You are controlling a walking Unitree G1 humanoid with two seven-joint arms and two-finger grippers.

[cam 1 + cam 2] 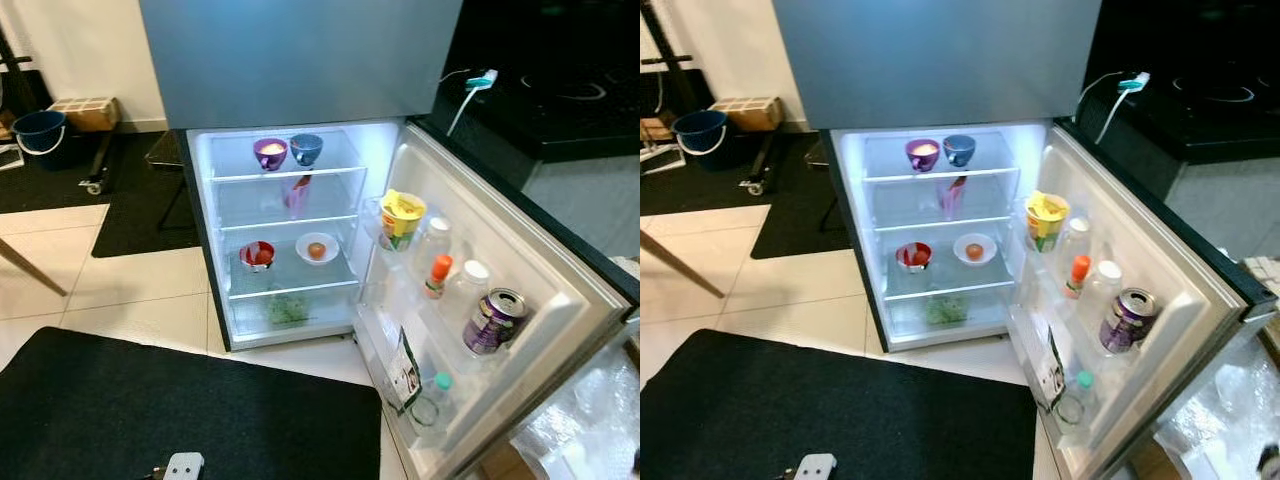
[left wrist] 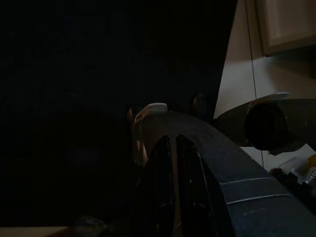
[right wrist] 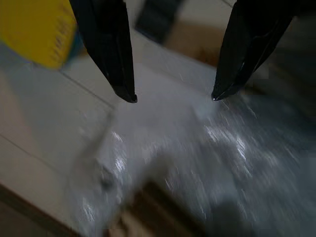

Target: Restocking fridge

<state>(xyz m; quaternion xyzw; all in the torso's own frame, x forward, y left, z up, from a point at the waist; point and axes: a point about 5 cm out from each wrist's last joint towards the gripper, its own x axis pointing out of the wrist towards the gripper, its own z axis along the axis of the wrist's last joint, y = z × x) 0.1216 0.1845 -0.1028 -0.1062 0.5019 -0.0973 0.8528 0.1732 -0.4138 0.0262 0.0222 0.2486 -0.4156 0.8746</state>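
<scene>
White lit fridge (image 1: 205, 200) stands open for restocking; right gripper (image 3: 173, 96) jaws wide apart, empty, over probably crinkly clear plastic (image 3: 222, 163).

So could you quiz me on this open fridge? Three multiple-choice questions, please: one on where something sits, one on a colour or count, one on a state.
1. Where is the purple can?
A. on the top shelf
B. in a rack on the open door
C. on the floor

2. How many cups stand on the top shelf?
A. one
B. two
C. four

3. How is the right gripper?
A. open, holding nothing
C. shut on a bottle
B. shut on a bowl

Answers:
1. B: the can stands upright in the fridge door rack, beside clear bottles.
2. B: a purple cup and a blue cup stand side by side.
3. A: in the right wrist view its two black fingers stand wide apart over crinkled clear plastic, with nothing between them.
</scene>
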